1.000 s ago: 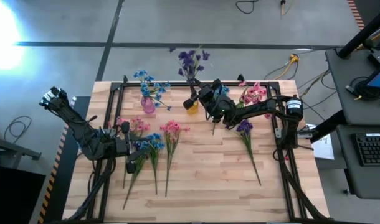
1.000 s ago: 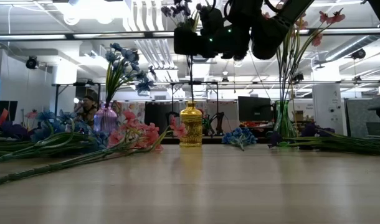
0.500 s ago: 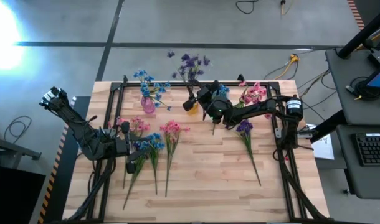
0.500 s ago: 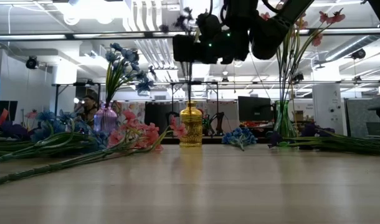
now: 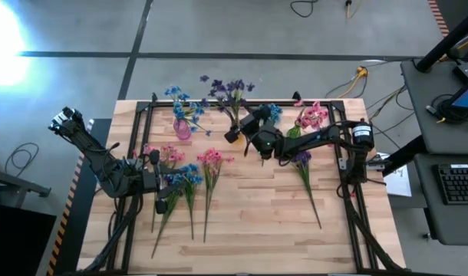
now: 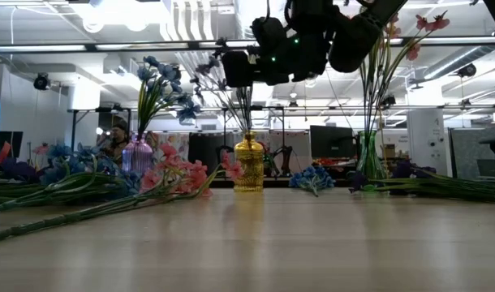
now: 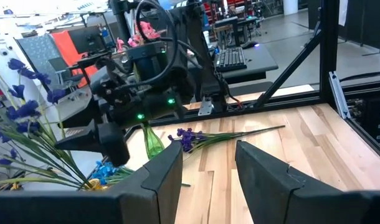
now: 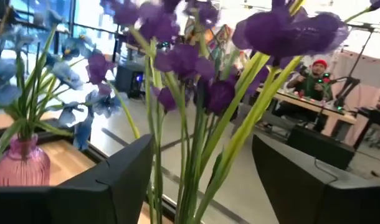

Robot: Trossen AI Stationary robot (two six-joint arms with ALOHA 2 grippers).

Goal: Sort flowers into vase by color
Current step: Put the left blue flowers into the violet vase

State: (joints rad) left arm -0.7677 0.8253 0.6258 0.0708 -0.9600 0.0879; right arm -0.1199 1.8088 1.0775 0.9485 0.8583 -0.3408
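Observation:
The dark purple sprigs [image 5: 228, 87] stand in the gold vase [image 6: 248, 162] at the table's far middle. Their stems [image 6: 234, 97] fan out above its mouth. My right gripper [image 5: 232, 135] hangs just above that vase, open, with the purple stems [image 8: 190, 124] passing between its fingers. A pink vase [image 5: 182, 127] holds blue sprigs [image 6: 162, 85]. A clear green vase [image 6: 369, 158] holds pink ones [image 5: 311, 115]. Pink [image 5: 211, 165], blue [image 5: 188, 178] and purple [image 5: 301, 158] sprigs lie flat on the table. My left gripper [image 5: 163, 201] rests open at the near left. My right gripper stands open around the purple stems [image 8: 157, 155], reaching level from the table's right. Whether a stem leans against a finger [image 8: 124, 177] I cannot tell.
A small blue sprig [image 5: 273, 112] lies by the far edge, between the gold and green vases. A dark metal frame [image 5: 349, 176] runs along the table's sides. The near half of the wooden top [image 5: 249, 222] is bare between the lying sprigs.
The purple sprigs have sunk lower into the gold vase. They stood as one upright bunch and now fan out, blossoms leaning toward the left. My right gripper has shifted slightly toward the near side.

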